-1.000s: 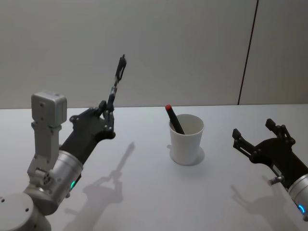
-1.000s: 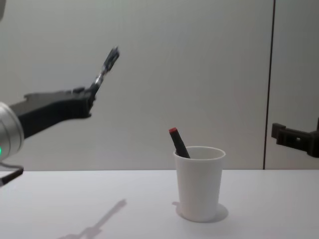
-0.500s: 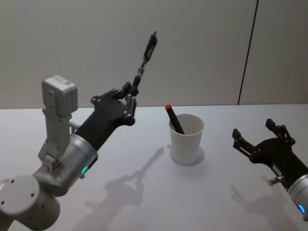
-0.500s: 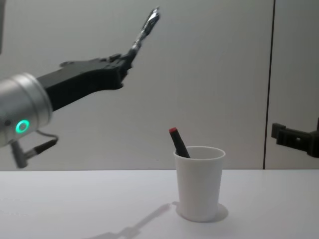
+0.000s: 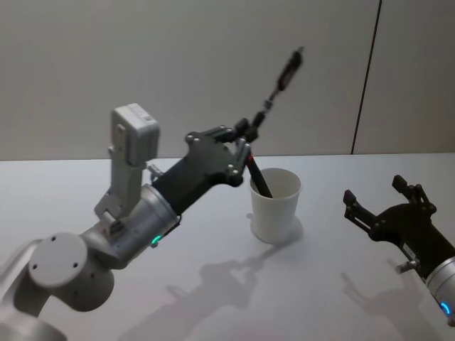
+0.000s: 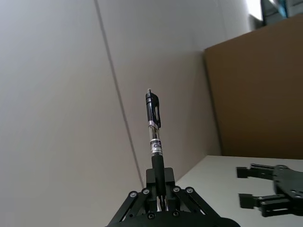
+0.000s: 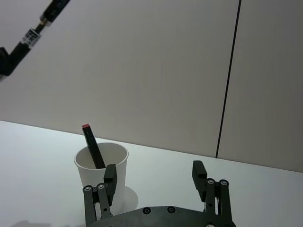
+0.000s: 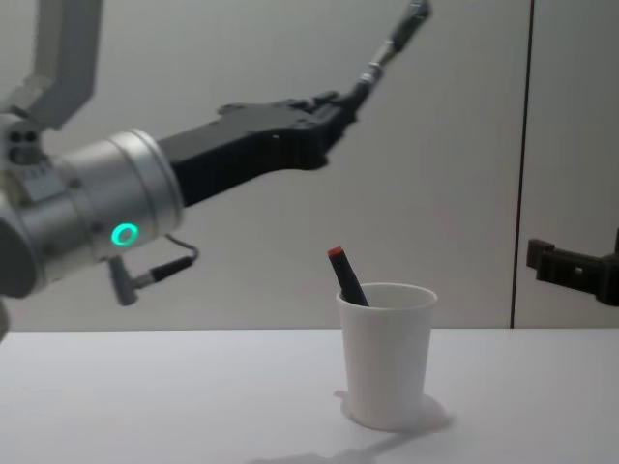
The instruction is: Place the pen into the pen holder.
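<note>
The pale grey wall (image 5: 142, 71) behind the scene has a thin dark vertical seam towards the robot's right. Below it lies the white counter (image 5: 57, 192), which carries the shadows of both arms.

The left arm (image 5: 142, 220) reaches up and forward from the robot's left side. It has a silver joint with a green ring light and a black forearm, and in the chest view (image 8: 116, 208) it crosses high above the counter. At its tip the left end effector (image 5: 245, 136) is clenched on the lower part of the pen. It sits in the air just to the left of the cup's rim and above it.

The right end effector (image 5: 373, 190) hovers low over the counter on the robot's right, well apart from the cup. It is released, with its black fingers spread wide and nothing between them.

The pen holder (image 5: 276, 209) is a white paper cup standing upright on the counter between the two arms, nearer the left one. A dark marker with a red end (image 5: 257, 176) leans inside it against the left side, its red tip sticking out above the rim.

The pen (image 5: 279, 84) is black with a clear section and a clip at its free end. It is tilted up and to the right from the left end effector. In the chest view (image 8: 392, 43) its clip end is high above the cup, touching nothing.
</note>
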Available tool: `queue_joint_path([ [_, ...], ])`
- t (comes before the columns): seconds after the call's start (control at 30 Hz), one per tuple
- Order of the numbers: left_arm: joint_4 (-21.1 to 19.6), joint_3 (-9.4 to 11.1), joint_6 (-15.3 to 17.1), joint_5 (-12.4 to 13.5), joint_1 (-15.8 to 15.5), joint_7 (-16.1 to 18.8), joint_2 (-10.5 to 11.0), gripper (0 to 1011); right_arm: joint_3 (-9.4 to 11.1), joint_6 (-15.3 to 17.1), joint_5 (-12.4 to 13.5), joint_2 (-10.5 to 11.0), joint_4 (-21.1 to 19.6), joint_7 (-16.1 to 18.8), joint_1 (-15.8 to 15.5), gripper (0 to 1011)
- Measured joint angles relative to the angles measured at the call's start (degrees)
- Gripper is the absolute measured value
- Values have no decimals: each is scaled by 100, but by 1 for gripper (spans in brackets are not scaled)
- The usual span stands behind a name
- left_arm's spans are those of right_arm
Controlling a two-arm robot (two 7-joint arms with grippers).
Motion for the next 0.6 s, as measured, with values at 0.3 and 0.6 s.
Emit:
queue_joint_path([
  [0.3, 530, 189, -69, 390, -372, -770, -287, 104, 0, 0, 0, 0, 0, 0, 0, 1002],
  [0.6, 944, 363, -205, 679, -601, -1145, -510, 104, 0, 0, 0, 0, 0, 0, 0, 1002],
])
